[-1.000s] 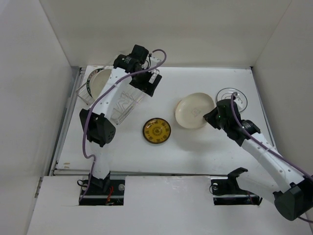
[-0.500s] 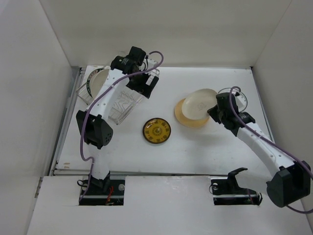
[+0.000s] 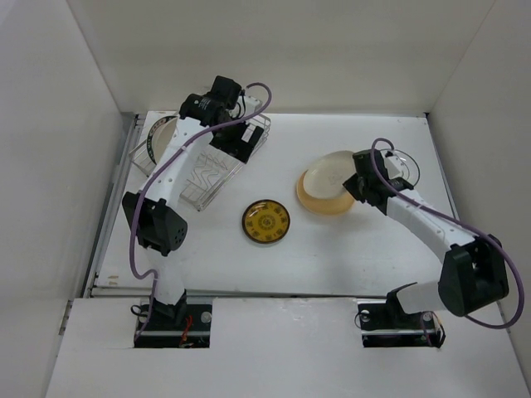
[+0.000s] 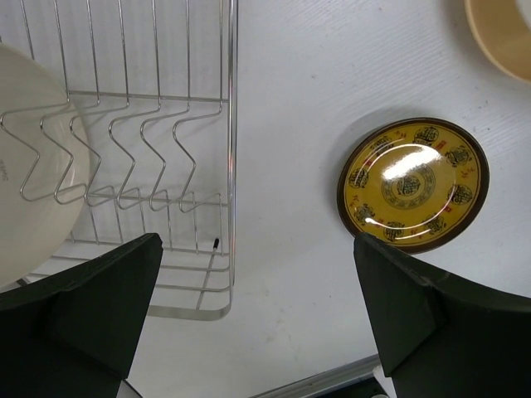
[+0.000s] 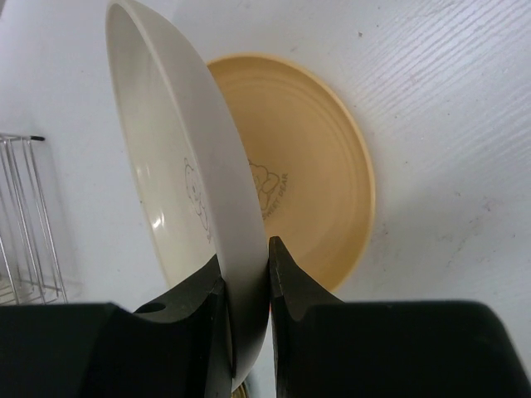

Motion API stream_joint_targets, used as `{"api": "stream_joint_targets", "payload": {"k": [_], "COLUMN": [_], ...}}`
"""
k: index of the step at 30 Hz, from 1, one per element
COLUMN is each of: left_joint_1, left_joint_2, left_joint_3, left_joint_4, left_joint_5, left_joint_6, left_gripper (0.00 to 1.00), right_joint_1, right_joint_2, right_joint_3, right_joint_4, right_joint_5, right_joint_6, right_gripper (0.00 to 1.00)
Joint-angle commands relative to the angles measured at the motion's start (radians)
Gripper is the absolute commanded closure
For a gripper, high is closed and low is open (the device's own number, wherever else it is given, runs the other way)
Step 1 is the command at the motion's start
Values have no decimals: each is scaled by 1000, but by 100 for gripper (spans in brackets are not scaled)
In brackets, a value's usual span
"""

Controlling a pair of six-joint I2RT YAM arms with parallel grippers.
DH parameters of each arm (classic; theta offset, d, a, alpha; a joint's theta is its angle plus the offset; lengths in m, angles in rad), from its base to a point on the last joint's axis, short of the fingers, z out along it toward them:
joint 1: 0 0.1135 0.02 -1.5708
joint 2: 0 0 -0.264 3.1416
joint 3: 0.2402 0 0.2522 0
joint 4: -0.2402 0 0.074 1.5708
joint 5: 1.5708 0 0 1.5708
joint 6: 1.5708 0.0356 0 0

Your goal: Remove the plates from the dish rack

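The dish rack [image 3: 209, 166] sits on the white worktop [image 3: 348, 249] at about 10 o'clock in the top view. One plate with a dark patterned rim [image 3: 154, 138] stands at the rack's 9 o'clock end, leaning between the wires. The left tool [image 4: 257, 245] hangs above the rack's side wire with its jaws wide apart and nothing between them. Its wrist view shows empty wavy wires below it. The small dark plate with gold centre [image 3: 265, 222] lies flat near the middle of the worktop, apart from the rack. At 2 o'clock from it the yellow-orange plate [image 5: 319, 157] lies flat. The right tool [image 5: 247, 261] is clamped on the rim of the cream plate [image 5: 162, 157], one finger on each face. This plate is held at a slant, about halfway between flat and on edge, just above the yellow-orange plate. Whether the two plates touch is not clear.
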State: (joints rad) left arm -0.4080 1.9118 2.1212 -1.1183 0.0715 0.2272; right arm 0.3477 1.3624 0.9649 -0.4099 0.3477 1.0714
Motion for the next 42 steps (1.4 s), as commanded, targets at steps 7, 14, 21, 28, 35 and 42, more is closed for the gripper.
{"api": "stream_joint_targets", "payload": {"k": [7, 14, 21, 28, 35, 42], "left_joint_1": [8, 8, 17, 17, 17, 17], "left_joint_2": [-43, -43, -43, -43, -43, -34], "left_joint_3": [-6, 3, -15, -15, -4, 14], "left_joint_4": [-12, -12, -12, -12, -12, -12], "left_joint_5": [-26, -1, -12, -1, -12, -12], "left_joint_6": [24, 6, 6, -3, 6, 15], "left_gripper": [0, 0, 0, 0, 0, 0], "right_joint_1": [-3, -3, -3, -3, -3, -3], "right_joint_2": [1, 44, 24, 24, -13, -74], "right_joint_3": [-8, -18, -61, -71, -71, -61], "right_joint_4": [115, 115, 106, 77, 8, -63], "right_joint_5": [-33, -56, -47, -38, -47, -56], "right_joint_6": [13, 13, 24, 15, 5, 5], "right_gripper": [100, 99, 89, 60, 25, 23]}}
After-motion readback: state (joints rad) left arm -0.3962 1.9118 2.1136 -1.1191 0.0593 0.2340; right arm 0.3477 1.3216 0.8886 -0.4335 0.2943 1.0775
